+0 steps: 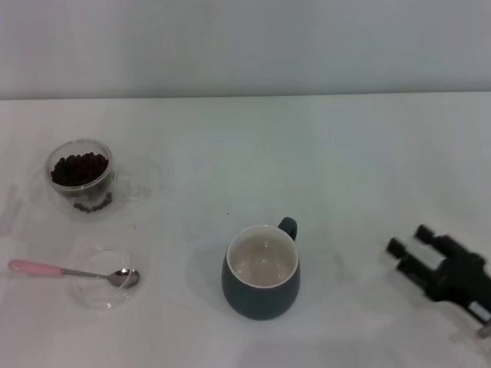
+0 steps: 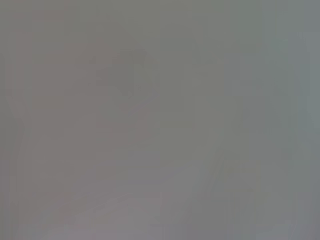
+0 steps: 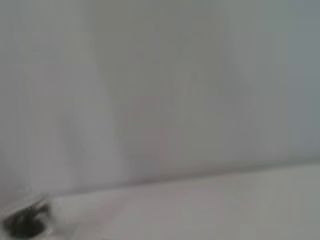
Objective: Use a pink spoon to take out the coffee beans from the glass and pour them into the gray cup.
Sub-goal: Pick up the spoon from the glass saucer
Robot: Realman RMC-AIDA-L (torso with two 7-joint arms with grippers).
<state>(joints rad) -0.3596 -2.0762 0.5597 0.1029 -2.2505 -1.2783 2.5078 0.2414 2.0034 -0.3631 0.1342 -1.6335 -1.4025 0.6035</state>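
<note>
In the head view the glass (image 1: 80, 178) stands at the left with a heap of dark coffee beans (image 1: 79, 168) in it. The pink spoon (image 1: 73, 271) lies in front of it, pale pink handle to the left and metal bowl resting on a flat clear dish (image 1: 102, 277). The gray cup (image 1: 261, 271) stands upright in the middle, off-white inside and empty, its handle towards the back right. My right gripper (image 1: 408, 239) is low at the right, well clear of the cup, with its fingers apart and holding nothing. My left gripper is out of view.
The objects stand on a white table (image 1: 345, 153) that runs back to a pale wall. The left wrist view shows only a grey blur. The right wrist view shows pale surfaces and one dark blurred patch (image 3: 22, 223) that I cannot identify.
</note>
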